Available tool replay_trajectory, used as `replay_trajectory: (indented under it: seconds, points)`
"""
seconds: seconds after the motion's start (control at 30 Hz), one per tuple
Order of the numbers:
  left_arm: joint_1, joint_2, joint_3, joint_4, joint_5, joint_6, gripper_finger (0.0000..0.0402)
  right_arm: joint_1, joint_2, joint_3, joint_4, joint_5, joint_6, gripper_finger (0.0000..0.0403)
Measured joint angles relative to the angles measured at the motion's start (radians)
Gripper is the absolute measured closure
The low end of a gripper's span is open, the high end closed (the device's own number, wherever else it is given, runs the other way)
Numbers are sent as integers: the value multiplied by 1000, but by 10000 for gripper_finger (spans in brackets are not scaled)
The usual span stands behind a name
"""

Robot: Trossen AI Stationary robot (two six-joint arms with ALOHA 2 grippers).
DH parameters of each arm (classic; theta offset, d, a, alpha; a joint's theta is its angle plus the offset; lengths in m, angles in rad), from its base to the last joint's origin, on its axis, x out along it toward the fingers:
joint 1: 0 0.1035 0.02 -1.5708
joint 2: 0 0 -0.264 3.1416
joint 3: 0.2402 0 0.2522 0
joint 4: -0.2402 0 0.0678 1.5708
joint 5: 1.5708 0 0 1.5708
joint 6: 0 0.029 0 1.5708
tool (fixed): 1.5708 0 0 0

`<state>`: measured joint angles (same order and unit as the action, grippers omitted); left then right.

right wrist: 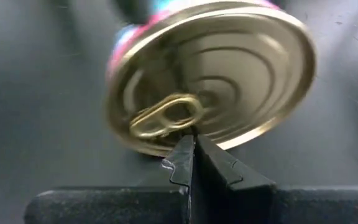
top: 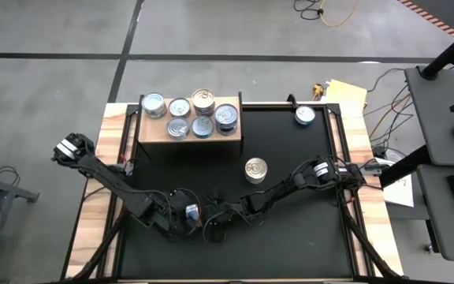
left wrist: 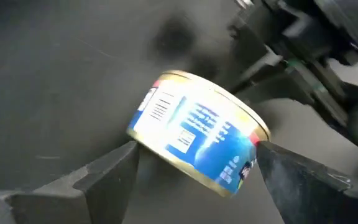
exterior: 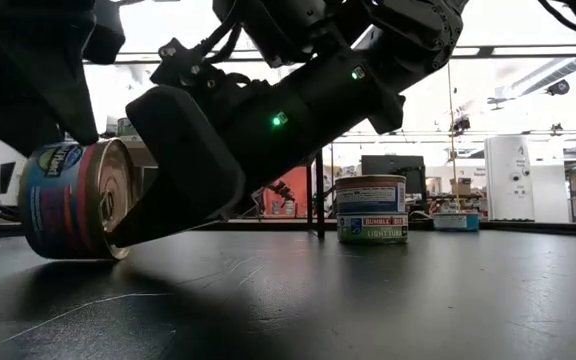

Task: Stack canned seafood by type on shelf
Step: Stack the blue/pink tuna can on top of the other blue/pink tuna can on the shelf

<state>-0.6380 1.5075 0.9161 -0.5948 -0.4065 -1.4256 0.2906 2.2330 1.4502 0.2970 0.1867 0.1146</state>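
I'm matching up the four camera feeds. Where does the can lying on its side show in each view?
High view: the can sits low centre, between the two arms' ends.
Low view: the can is far left, on its edge.
Left wrist view: the can is central, label showing.
Right wrist view: the can is upper centre, gold lid showing.
Shared landmark: the shut right hand at that lid.
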Motion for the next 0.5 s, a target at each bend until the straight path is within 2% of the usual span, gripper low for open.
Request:
replay_trajectory:
  seconds: [0.13,0.5]
  points:
    - [1,0,38,-67,-28,-1,79,13,0,0,16,-9,-10,394]
    - [0,22,58,-72,-10,-49,48,19,-2,1,65,-13,-21,394]
